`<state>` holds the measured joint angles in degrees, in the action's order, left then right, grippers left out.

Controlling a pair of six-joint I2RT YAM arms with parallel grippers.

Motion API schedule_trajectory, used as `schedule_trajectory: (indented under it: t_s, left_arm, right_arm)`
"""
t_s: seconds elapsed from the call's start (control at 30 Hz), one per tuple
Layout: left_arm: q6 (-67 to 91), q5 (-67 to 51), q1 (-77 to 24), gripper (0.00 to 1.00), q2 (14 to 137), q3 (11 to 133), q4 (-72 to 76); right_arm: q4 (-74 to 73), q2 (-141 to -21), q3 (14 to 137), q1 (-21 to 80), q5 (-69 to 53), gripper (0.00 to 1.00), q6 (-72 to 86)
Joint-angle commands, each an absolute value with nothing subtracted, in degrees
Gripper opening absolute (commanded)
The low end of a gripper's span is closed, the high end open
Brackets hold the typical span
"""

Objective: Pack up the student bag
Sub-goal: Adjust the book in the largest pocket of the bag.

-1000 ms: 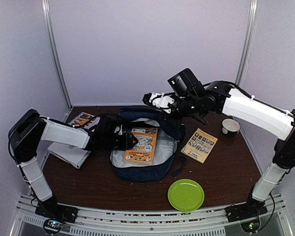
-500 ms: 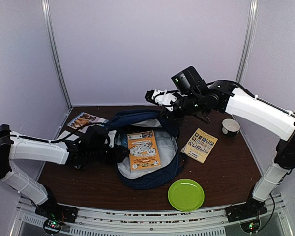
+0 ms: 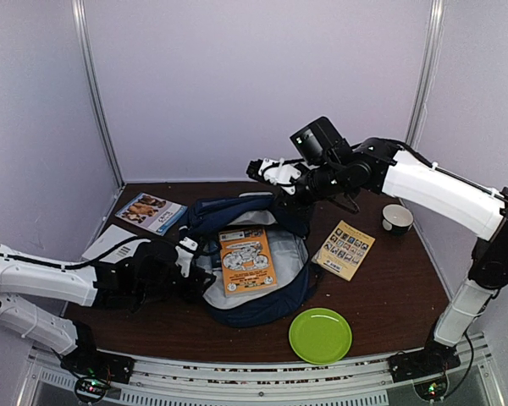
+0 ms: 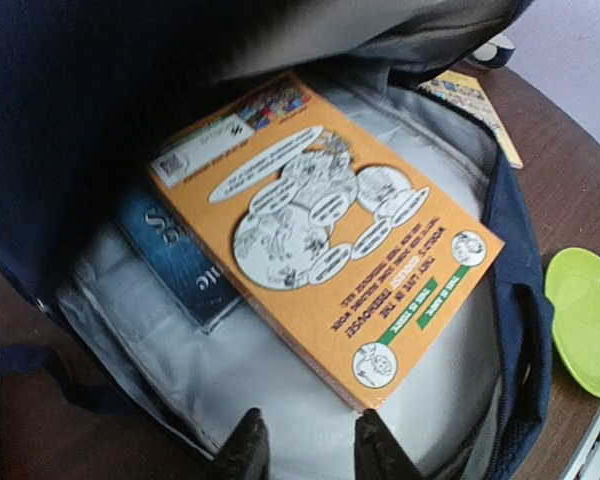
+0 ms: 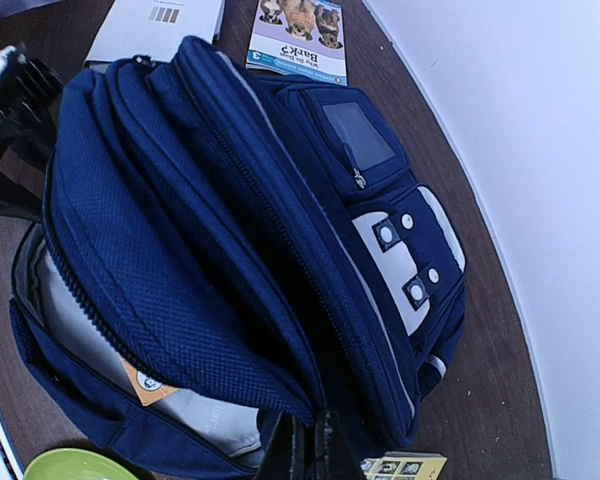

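Item: student bag (image 3: 262, 311) — large navy blue fabric backpack, white patch with dark dots on its front, light grey lining. Lies at the middle of the dark brown wooden table (image 3: 389, 292), main compartment gaping open, front-pocket side lifted at the back.

Contents: flat orange paperback book (image 4: 330, 260) with white cartoon bubbles on the cover, resting on the grey lining. Half hidden under one edge of it, a dark blue book (image 4: 175, 255) with pale lettering.

Held at the far rim by the right gripper (image 5: 307, 450): raised above the table, fingers pressed together, pinching the navy fabric of the upper edge and keeping that side off the table.

At the bag's left mouth, the left gripper (image 4: 310, 450): low, black fingertips parted with a clear gap, nothing between them, over the grey lining just short of the orange book's nearest corner.

Around the bag, all on the table:
- lime green round plate (image 3: 320, 335) — near edge, just right of the bag's lower rim, apart from it.
- yellow rectangular booklet (image 3: 345, 249) with a grid of small pictures — right of the bag, flat.
- white cup with dark inside (image 3: 397, 219) — far right, beyond the yellow booklet, upright.
- light blue booklet with animal photograph (image 3: 150, 211) — far left corner, flat.
- white rectangular sheet or box (image 3: 114, 243) — beside the blue booklet, partly under the left arm; which of the two, cannot tell.
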<state>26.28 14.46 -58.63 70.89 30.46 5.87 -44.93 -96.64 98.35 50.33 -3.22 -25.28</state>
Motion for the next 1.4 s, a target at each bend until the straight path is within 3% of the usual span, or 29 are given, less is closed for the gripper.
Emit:
schedule_trajectory:
  t_s: [0.0,0.03,0.07,0.2,0.4,0.8,1.07,1.37]
  left_arm:
    - [21.3,17.6,-61.0,0.19,64.5,29.9,9.4]
    - [19.8,16.6,-61.2,0.03,63.9,30.1,9.1]
    - [18.4,16.0,-61.5,0.0,63.9,31.1,7.5]
    - [11.0,13.2,-64.4,0.0,67.2,37.1,0.8]
    - [0.3,8.8,-66.6,0.0,82.3,50.5,-10.4]
    - [-2.9,8.7,-67.1,0.0,101.2,61.6,-14.4]
    - [-2.9,27.1,-66.2,0.0,105.5,62.1,-11.9]
    - [-3.5,28.1,-59.3,0.0,108.8,67.1,-7.3]
  right_arm:
    - [-43.7,-97.2,101.1,49.8,-3.0,0.0,-24.0]
    - [-43.7,-97.3,101.3,49.8,-2.9,0.0,-24.0]
    - [-43.9,-97.4,101.6,49.7,-2.8,0.0,-24.0]
    - [-44.4,-97.4,102.1,49.7,-2.9,0.0,-24.2]
    - [-44.5,-96.1,101.8,49.5,-3.4,0.0,-24.1]
    - [-44.7,-96.4,101.5,49.6,-4.6,0.0,-23.5]
    - [-45.0,-96.4,101.7,49.6,-4.8,0.0,-23.7]
    - [-44.8,-95.4,100.8,49.5,-4.4,0.0,-24.2]
